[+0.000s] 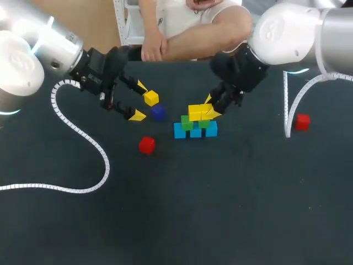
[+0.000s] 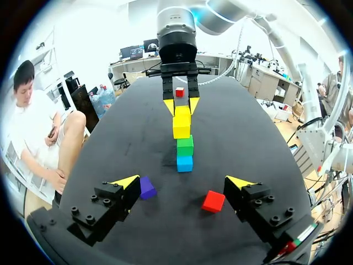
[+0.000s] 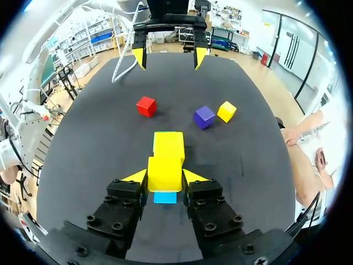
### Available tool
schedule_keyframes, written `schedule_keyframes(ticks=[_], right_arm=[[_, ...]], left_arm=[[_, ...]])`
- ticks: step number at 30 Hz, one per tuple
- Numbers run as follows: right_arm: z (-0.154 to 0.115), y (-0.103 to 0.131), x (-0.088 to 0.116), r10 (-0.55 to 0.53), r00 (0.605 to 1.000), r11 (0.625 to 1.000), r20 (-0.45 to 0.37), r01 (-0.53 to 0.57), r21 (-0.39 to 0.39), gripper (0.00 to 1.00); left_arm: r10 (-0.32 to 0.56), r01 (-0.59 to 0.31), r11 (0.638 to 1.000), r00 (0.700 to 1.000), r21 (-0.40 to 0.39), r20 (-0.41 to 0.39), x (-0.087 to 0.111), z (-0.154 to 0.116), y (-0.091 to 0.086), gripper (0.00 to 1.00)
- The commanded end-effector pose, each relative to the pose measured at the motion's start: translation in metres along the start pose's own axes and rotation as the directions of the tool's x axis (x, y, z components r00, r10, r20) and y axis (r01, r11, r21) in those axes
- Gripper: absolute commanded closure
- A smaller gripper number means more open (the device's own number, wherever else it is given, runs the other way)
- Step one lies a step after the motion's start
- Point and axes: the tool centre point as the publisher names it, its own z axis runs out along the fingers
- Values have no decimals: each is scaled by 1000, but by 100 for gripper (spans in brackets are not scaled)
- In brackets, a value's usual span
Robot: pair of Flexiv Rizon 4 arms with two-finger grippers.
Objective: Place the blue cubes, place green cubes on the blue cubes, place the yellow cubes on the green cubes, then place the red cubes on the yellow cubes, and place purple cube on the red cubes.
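Dark desk (image 1: 231, 210) carries it all. Left arm (image 1: 49, 49) comes in far left, right arm (image 1: 292, 33) far right. White cable (image 1: 83, 132) snakes over the desk's left side.

Pyramid (image 1: 196, 124) sits mid-desk, slightly right of centre. It has three blue cubes (image 1: 180, 131) in a row on the desk, two green cubes (image 1: 187, 122) on those, and a placed yellow cube (image 1: 194, 112) on the left green one.

Right gripper (image 1: 211, 109) is at the pyramid's top right. Its fingers are clamped on a second yellow cube (image 3: 164, 168), just beside the placed one and over the right green cube. Can't tell if it rests on the green.

Left gripper (image 1: 139, 101) is left of the pyramid, fingers wide apart, nothing held. Loose yellow cube (image 1: 150, 98) and purple cube (image 1: 158, 112) lie just right of its tips, between it and the pyramid. In the left wrist view the purple cube is just beside one finger.

One red cube (image 1: 146, 144) is on the desk, near-left of the pyramid. The other red cube (image 1: 301, 121) is out at the right, well apart from everything.
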Motion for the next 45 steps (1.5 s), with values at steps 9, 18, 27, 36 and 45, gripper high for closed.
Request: schedule_keyframes(ticks=[9,18,27,36,45], right_arm=[[2,-2,3,4,1000,1000,7,-4,-11,100],[2,0,1,0,1000,1000,12,0,-14,71],[2,-1,3,7,1000,1000,19,-7,-12,0],[-9,1,7,18,998,1000,52,-18,9,0],[-31,2,16,73,969,997,236,-71,-15,0]], left_arm=[[0,0,1000,1000,5,-1,0,0,2,0],[0,0,1000,1000,5,-1,0,0,2,0],[0,0,1000,1000,5,-1,0,0,2,0],[0,0,1000,1000,5,-1,0,0,2,0],[0,0,1000,1000,5,-1,0,0,2,0]])
